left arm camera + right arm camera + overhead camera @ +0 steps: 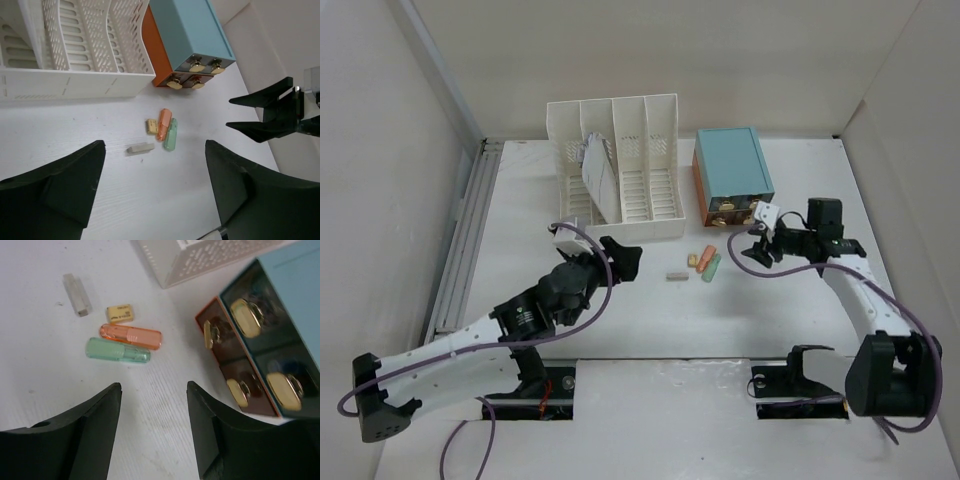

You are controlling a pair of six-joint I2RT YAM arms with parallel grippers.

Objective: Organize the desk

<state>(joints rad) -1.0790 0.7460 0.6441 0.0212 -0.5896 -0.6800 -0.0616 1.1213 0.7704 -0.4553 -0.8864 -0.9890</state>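
Note:
The white desk (pixel 620 330) has a grey rail (pixel 465 230) along its left edge. Near its middle lie a grey stick (pixel 677 274), a yellow eraser (pixel 694 260), an orange marker (pixel 704 260) and a green marker (pixel 712 267). My left gripper (pixel 625 260) is open and empty, left of them; its wrist view (pixel 155 165) shows the stick (pixel 141 148) and markers (pixel 164 124) just ahead. My right gripper (pixel 755 250) is open and empty, right of them; in its wrist view (pixel 154 390) the green marker (pixel 116 350) lies just beyond the fingertips.
A white slotted file rack (pixel 615 170) holding papers (pixel 595 175) stands at the back. A teal drawer box (pixel 732 165) with brass knobs (pixel 246 317) stands right of it, close to my right gripper. Beige walls enclose the desk on three sides.

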